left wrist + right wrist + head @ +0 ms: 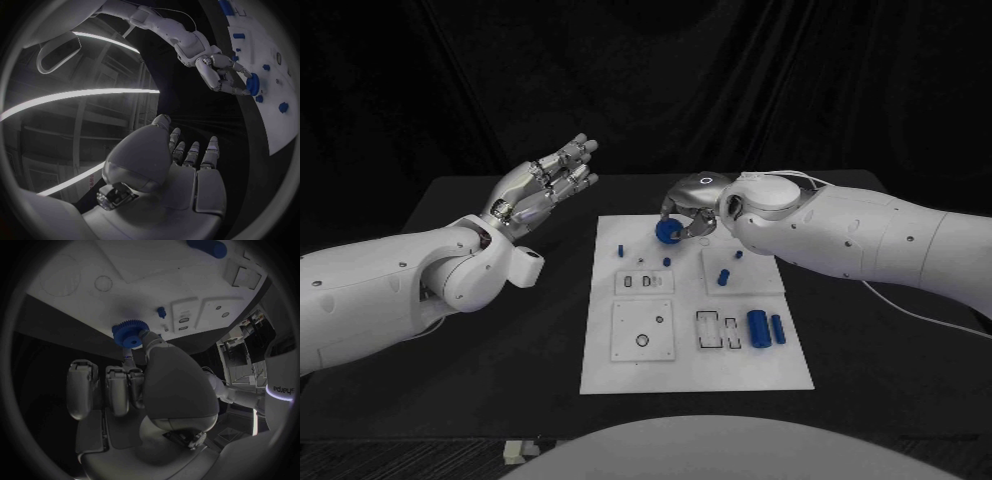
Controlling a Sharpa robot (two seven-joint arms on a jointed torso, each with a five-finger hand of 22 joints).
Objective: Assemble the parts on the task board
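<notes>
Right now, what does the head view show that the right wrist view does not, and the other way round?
Head view alone: two blue cylinders lying near the board's right edge. Right wrist view alone: the teeth round the blue gear. Both: the right robot hand holding that gear above the board's far end.

Board's far edge [678, 219] behind right robot hand [692, 205]

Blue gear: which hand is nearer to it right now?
Right. The right hand pinches the blue gear above the task board's far end; the left hand hangs open, off the board's left side.
</notes>
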